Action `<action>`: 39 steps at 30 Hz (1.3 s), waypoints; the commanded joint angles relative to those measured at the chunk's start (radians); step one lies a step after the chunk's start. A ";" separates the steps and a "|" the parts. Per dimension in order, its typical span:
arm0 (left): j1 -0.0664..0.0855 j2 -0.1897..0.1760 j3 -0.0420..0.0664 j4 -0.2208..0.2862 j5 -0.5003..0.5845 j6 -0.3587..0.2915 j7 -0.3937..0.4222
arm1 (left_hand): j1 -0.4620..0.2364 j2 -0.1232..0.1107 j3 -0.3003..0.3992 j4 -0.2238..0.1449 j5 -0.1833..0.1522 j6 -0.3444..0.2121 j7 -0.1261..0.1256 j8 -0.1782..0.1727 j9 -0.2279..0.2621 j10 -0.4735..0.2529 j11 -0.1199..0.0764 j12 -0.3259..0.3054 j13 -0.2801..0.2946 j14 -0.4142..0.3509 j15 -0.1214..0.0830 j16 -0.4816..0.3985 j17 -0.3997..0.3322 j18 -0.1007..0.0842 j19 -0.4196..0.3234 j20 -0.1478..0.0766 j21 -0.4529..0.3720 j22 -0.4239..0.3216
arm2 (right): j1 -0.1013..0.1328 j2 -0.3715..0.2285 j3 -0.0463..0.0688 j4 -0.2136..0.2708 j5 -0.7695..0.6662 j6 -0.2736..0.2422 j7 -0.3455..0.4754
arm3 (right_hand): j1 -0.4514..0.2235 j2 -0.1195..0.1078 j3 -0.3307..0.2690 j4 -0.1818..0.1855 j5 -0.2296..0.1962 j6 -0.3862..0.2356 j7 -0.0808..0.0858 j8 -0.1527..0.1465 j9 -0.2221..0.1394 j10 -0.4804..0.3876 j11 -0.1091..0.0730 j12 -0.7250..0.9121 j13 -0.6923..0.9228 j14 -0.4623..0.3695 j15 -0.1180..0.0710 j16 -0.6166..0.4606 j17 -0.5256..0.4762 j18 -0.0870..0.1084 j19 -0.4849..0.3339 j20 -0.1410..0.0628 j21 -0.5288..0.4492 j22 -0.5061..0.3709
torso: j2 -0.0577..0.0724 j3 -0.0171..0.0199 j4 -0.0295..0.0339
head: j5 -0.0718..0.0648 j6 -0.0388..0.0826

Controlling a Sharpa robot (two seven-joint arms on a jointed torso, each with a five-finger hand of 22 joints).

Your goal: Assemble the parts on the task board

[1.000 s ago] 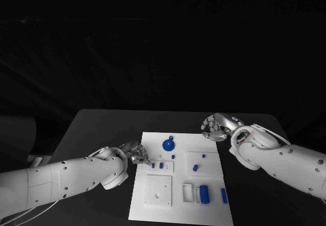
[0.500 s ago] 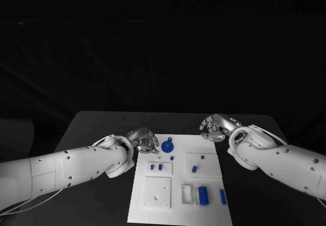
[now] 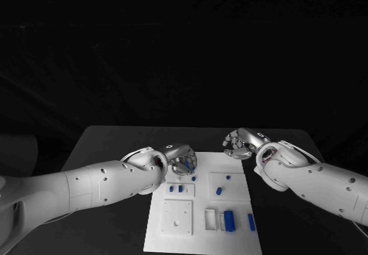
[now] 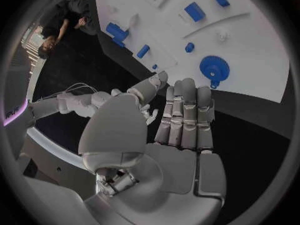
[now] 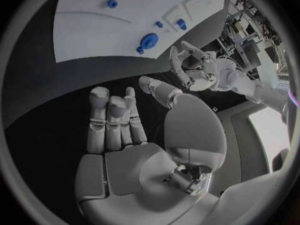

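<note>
The white board (image 3: 203,204) lies in the lower middle of the head view on the black bench (image 3: 115,143), running from the picture's centre down to its bottom edge. The left hand (image 3: 178,158) hangs over the board's upper left corner, fingers apart and holding nothing; in the left wrist view its fingers (image 4: 186,116) reach out straight side by side, the thumb off to one side. A blue gear (image 3: 189,166) lies flat on the board near that corner, partly hidden under this hand in the head view and plain to see in the left wrist view (image 4: 214,67), beyond the fingertips and apart from them. The right hand (image 3: 241,144) hovers over the bare bench just past the board's upper right corner, also empty, with fingers loosely spread. Lower on the board sit small blue parts: two short pegs (image 3: 175,188) at centre left, one slanted piece (image 3: 218,190) at centre right, and a thick cylinder (image 3: 229,218) beside a thin bar (image 3: 251,222) near the bottom right.
</note>
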 commanded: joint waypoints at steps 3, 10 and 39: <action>-0.010 0.045 -0.008 -0.058 -0.095 0.056 0.036 | 0.005 0.008 -0.011 -0.002 0.002 0.006 -0.001 -0.009 -0.005 -0.004 -0.001 -0.027 -0.012 0.037 -0.004 0.032 0.029 0.032 0.030 -0.047 0.027 0.015 | 0.000 0.005 0.000 0.000 0.004 -0.004 0.016 | 0.002 0.000 0.001 -0.007 0.005 -0.014 0.014 -0.005 -0.001 -0.002 0.003 0.001 -0.001 -0.001 0.005 -0.006 -0.001 0.046 -0.006 -0.004 -0.004 0.016 | 0.002 0.0009 -0.0034 | 0.001 0.000; -0.021 0.095 -0.010 -0.123 -0.156 0.093 0.001 | 0.008 -0.002 -0.037 0.000 -0.005 -0.021 0.003 -0.040 -0.027 -0.045 0.004 -0.095 -0.048 0.100 -0.003 0.192 0.130 0.086 0.101 -0.048 0.152 0.086 | 0.000 0.008 0.000 0.001 0.004 -0.003 0.016 | 0.001 0.001 0.001 -0.006 0.005 -0.015 0.014 -0.005 -0.001 -0.002 0.003 0.001 -0.001 -0.001 0.005 -0.006 -0.001 0.046 -0.006 -0.004 -0.004 0.016 | 0.002 0.0010 -0.0031 | -0.002 -0.003; -0.049 0.157 -0.018 -0.214 -0.200 0.121 -0.021 | 0.000 0.012 -0.015 0.014 0.016 -0.036 0.012 -0.055 -0.056 -0.063 0.012 -0.141 -0.100 0.155 0.005 0.267 0.172 0.132 0.138 -0.036 0.184 0.099 | 0.000 0.009 0.000 0.012 0.004 -0.001 0.015 | 0.001 0.002 0.001 -0.006 0.009 -0.015 0.015 -0.005 -0.001 -0.002 0.003 0.002 -0.001 0.000 0.006 -0.005 -0.001 0.046 -0.005 -0.003 -0.004 0.017 | 0.000 0.0006 -0.0010 | -0.004 -0.008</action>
